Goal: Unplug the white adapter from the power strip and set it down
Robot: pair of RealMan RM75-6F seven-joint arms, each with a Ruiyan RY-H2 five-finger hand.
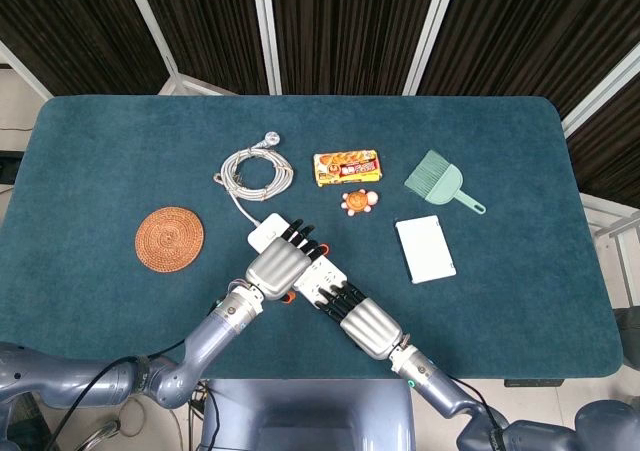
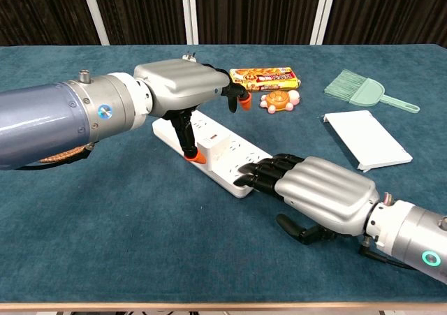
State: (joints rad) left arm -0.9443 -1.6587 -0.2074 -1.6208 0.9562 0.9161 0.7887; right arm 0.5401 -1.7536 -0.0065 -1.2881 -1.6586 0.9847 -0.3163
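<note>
On the dark teal felt-covered table (image 1: 120,151), a long white power strip (image 2: 209,130) lies slantwise near the middle, its grey cord running back to a loose coil of cable (image 1: 255,168). Both arms reach in over it. From the left, the silver left hand (image 2: 183,86) hovers above the strip, its orange-tipped fingers (image 2: 198,156) curled downward around the small white cube-shaped adapter (image 2: 222,149), which sits plugged into the middle of the strip; the chest view cannot settle whether those fingers actually touch it. From the right, the silver right hand (image 2: 318,188) lies low, its black fingers (image 2: 262,168) laid flat and together on the strip's near end, pressing it down.

Farther back lie a round woven rattan coaster (image 1: 169,238), a flat white rectangular box (image 1: 425,249), a pale green dustpan-and-brush set (image 1: 441,181), an orange snack packet (image 1: 347,167) and a small orange turtle-shaped toy (image 1: 360,202).
</note>
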